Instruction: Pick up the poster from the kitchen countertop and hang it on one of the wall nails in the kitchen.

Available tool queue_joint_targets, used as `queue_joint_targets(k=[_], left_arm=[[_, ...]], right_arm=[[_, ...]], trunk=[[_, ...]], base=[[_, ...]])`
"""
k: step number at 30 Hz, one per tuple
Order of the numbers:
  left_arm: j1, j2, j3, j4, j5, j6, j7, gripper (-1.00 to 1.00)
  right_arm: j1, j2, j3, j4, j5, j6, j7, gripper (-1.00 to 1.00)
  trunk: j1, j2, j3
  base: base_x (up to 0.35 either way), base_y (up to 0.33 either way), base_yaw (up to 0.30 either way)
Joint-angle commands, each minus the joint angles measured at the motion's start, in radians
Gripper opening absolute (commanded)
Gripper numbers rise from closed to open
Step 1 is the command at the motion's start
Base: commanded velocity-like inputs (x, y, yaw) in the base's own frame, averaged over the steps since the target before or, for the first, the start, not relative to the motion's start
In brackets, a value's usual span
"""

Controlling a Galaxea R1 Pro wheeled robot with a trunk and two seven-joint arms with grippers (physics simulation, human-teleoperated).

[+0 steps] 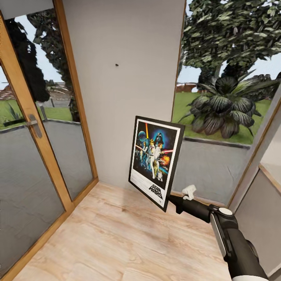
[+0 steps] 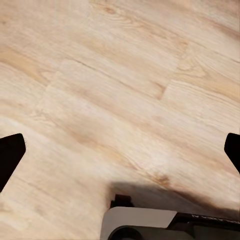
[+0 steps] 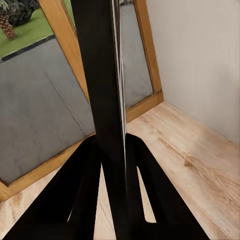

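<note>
While the head view takes in a pale-grey wall point(image 1: 125, 109) with one wall nail point(image 1: 116, 64), the right gripper point(image 1: 168, 201) clamps the lower corner of one tilted poster point(image 1: 156, 166), held above the wood floor point(image 1: 117, 242) between a wood-framed glass door point(image 1: 35, 156) and a window point(image 1: 226, 117). Seen from the left wrist, the left gripper point(image 2: 120, 150) is spread wide over bare floor planks. Seen from the right wrist, both fingers point(image 3: 85, 195) pinch the poster's black edge.

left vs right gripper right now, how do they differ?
The right gripper is shut on the poster, its frame edge clamped between the fingers; the left gripper is open and holds nothing. The right gripper is raised toward the grey wall, below the nail; the left gripper faces the wooden floor. Both have dark fingers.
</note>
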Motion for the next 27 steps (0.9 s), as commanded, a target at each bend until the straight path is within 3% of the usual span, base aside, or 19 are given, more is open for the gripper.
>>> queue_joint_targets(k=[1, 27], left_arm=[[0.000, 0.000, 0.002, -0.002, 0.000, 0.006, -0.005, 1.00], [0.000, 0.000, 0.002, -0.002, -0.001, 0.006, -0.005, 1.00]], right_arm=[[-0.001, 0.001, -0.002, -0.001, 0.004, 0.008, 0.009, -1.00], [-0.001, 0.001, -0.002, -0.002, 0.005, 0.008, 0.009, -1.00]], trunk=[[0.001, -0.002, -0.002], [0.001, -0.002, -0.002]], base=[[0.162, 0.316, 0.000], [0.108, 0.333, 0.000]])
